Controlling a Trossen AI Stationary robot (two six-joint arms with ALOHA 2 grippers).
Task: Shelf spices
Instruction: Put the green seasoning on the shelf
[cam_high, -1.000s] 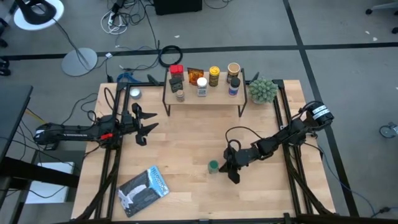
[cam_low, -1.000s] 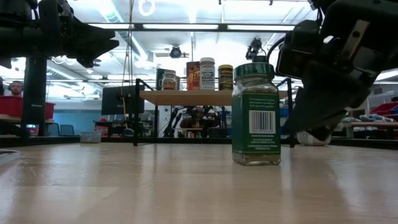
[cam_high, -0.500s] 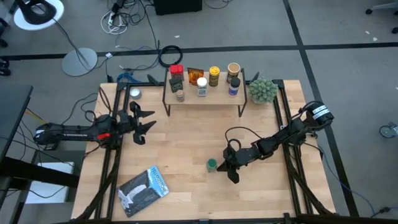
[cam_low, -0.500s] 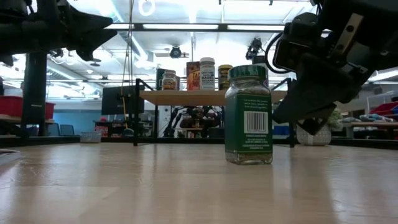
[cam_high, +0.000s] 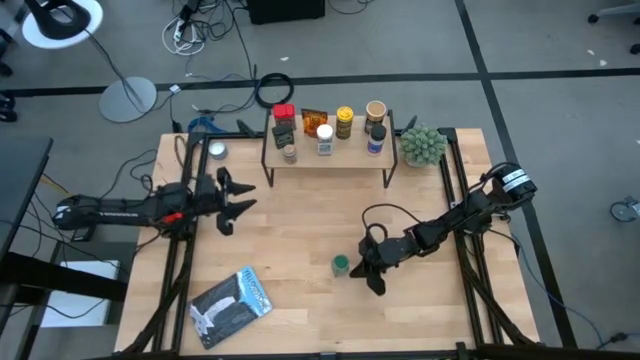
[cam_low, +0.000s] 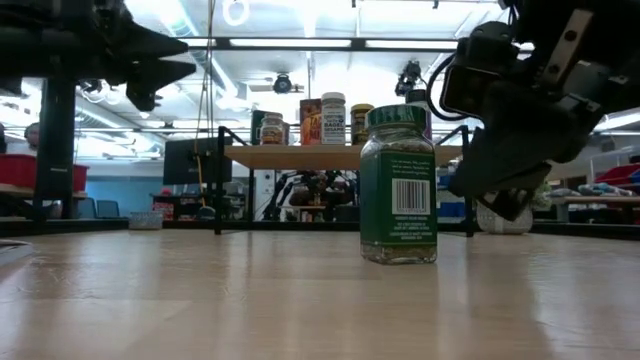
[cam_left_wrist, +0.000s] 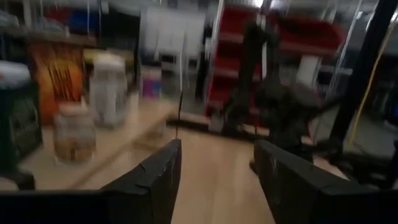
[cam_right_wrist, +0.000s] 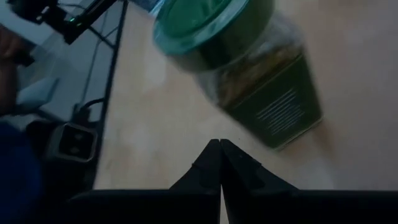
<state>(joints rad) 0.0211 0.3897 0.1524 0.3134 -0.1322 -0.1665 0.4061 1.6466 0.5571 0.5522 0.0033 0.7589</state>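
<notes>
A green-lidded spice jar (cam_high: 342, 265) (cam_low: 398, 185) (cam_right_wrist: 242, 68) stands upright on its base on the table, near the middle of the front half. My right gripper (cam_high: 368, 268) (cam_right_wrist: 219, 149) is shut and low, close to the jar on its right side. My left gripper (cam_high: 236, 199) (cam_left_wrist: 217, 177) is open and hovers over the table's left part, pointing level toward the table's right. The shelf (cam_high: 350, 152) (cam_low: 300, 156) stands at the far edge with several spices on its board. My right gripper's shut fingertips (cam_right_wrist: 214, 155) stand close to the green jar's lower side (cam_right_wrist: 261, 134), slanting down from the table's right. I cannot tell whether they touch it.
A spiky green plant (cam_high: 423, 145) stands right of the shelf. A flat blue-grey packet (cam_high: 231, 305) lies at the near left corner. A small round object (cam_high: 217, 150) sits left of the shelf. Bare tabletop lies between the jar and the shelf.
The green jar has slid a little toward the table's left, staying upright, and my right gripper has followed it the same way, staying shut. My left gripper has swung slightly over the table's left part and stays open.
</notes>
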